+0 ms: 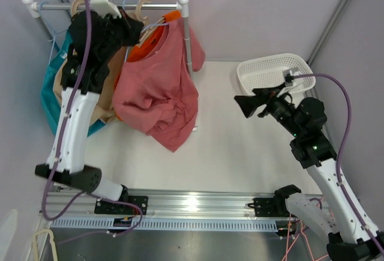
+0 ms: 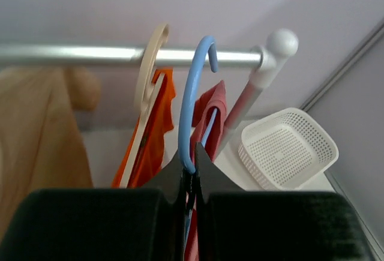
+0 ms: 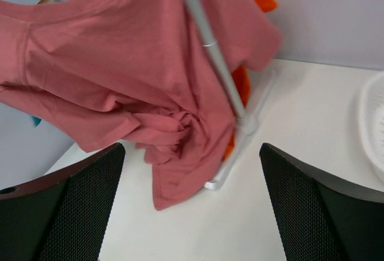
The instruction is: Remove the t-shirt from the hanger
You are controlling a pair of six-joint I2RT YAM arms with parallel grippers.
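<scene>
Where left tool (image 2: 191, 160) grips hanger (image 2: 185, 102), rail end (image 2: 281, 44) sits close.

A dusty-red cotton t-shirt (image 1: 157, 90) hangs in the upper left-centre of the top view. Its neck sits high and its body drapes down. The lower part is bunched into twisted folds, and one corner of the hem trails lowest. In the centre of the left wrist view, a slim blue plastic hanger (image 2: 193, 93) stands upright with its curved hook off the rail (image 2: 72, 54), in front of it. Red cloth lies just behind its neck.
</scene>
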